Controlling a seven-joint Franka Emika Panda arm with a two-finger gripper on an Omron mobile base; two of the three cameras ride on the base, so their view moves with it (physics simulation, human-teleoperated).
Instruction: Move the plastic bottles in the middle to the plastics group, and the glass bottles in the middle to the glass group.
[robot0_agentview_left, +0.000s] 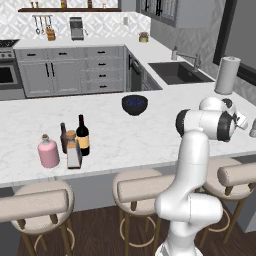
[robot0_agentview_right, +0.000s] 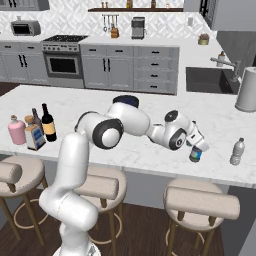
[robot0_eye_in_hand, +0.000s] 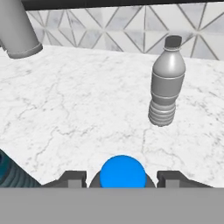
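Observation:
My gripper (robot0_agentview_right: 196, 148) is shut on a small plastic bottle (robot0_agentview_right: 195, 155) with a blue label, near the island's front edge at the right. In the hand view its blue cap (robot0_eye_in_hand: 122, 171) sits between my fingertips (robot0_eye_in_hand: 72, 177). A greyish water bottle with a dark cap (robot0_agentview_right: 237, 151) (robot0_eye_in_hand: 166, 81), the plastics group, stands upright just beyond it to the right. Far left stand the pink bottle (robot0_agentview_right: 16, 131), the slim dark brown bottle (robot0_agentview_right: 36, 117), the squarish corked bottle (robot0_agentview_right: 34, 135) and the wine bottle (robot0_agentview_right: 48, 123), all close together.
A black bowl (robot0_agentview_right: 126, 100) sits mid-island behind my arm. A paper towel roll (robot0_agentview_right: 247, 90) stands at the far right, with the sink (robot0_agentview_right: 207, 80) behind it. Stools (robot0_agentview_right: 202, 202) line the near side of the island (robot0_agentview_right: 150, 150).

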